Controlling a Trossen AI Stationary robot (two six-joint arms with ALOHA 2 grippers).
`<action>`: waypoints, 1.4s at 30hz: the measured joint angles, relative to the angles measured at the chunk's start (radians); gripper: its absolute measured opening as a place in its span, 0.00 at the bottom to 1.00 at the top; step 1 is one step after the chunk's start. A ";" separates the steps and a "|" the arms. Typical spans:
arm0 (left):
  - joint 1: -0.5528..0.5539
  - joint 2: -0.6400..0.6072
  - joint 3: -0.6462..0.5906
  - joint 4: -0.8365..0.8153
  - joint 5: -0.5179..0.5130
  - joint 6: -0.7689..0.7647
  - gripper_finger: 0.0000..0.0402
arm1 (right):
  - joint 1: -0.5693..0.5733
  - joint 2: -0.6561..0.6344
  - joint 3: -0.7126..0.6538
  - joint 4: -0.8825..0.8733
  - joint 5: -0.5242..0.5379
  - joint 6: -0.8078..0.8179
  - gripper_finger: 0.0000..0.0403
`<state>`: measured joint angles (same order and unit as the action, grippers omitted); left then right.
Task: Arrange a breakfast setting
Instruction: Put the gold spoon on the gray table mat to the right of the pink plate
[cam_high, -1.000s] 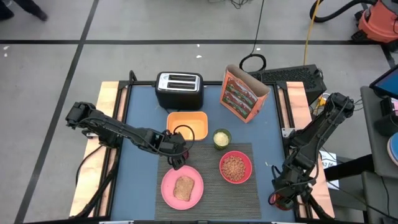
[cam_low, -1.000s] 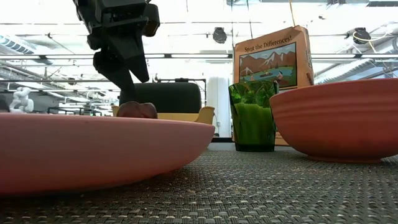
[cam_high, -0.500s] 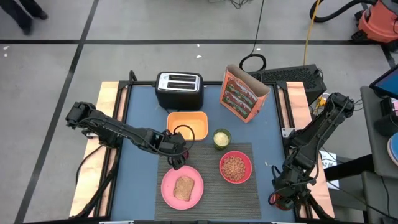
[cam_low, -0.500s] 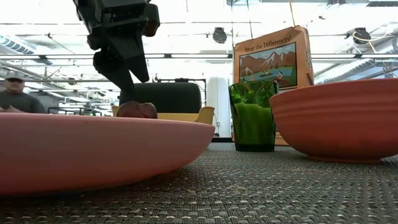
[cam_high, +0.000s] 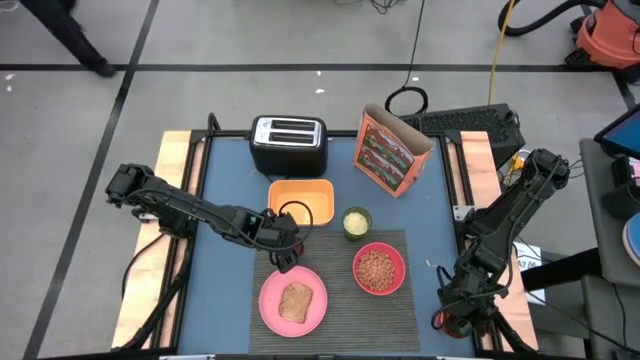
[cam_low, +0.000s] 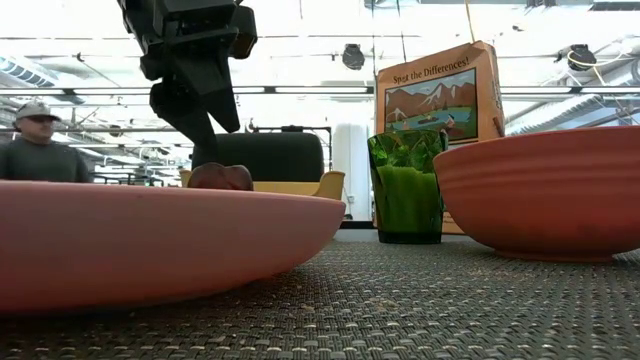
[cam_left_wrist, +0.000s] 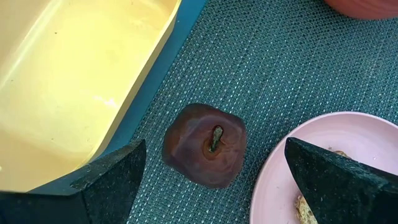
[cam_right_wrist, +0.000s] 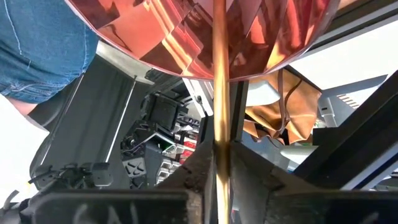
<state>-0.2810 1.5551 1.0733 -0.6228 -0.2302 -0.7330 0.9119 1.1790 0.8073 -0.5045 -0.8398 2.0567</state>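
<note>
A small dark-red fruit sits stem up on the dark grey ribbed placemat, between a yellow tray and the pink plate that bears the toast slice. My left gripper hangs open over the fruit, one finger on either side, apart from it; it also shows in the low view. The pink bowl holds cereal. The orange-red cereal box stands at the back. My right gripper, beyond the table's right near corner, is shut on the gold spoon. My right gripper pinches the spoon's thin handle between its two fingers. The spoon runs straight out ahead of the fingers, along them, into a shiny red glass. It is not yet lifted.
A black toaster stands at the back left. A green glass stands at the placemat's far edge, between tray and bowl. A person shows in the room behind the table.
Both arms and all the things on the table have kept still. A person in the room behind has come into the low view from its left.
</note>
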 joint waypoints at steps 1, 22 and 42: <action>0.000 0.000 0.000 0.000 0.000 0.000 0.97 | 0.000 0.000 0.000 0.000 0.000 0.000 0.11; 0.000 0.000 0.000 0.000 0.000 0.015 0.97 | 0.000 -0.046 0.000 0.003 0.000 0.026 0.07; 0.000 0.000 0.000 0.002 0.000 0.015 0.97 | -0.001 -0.335 0.000 -0.031 0.001 0.255 0.06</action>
<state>-0.2810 1.5551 1.0733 -0.6212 -0.2302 -0.7177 0.9112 0.8438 0.8070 -0.5355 -0.8387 2.3113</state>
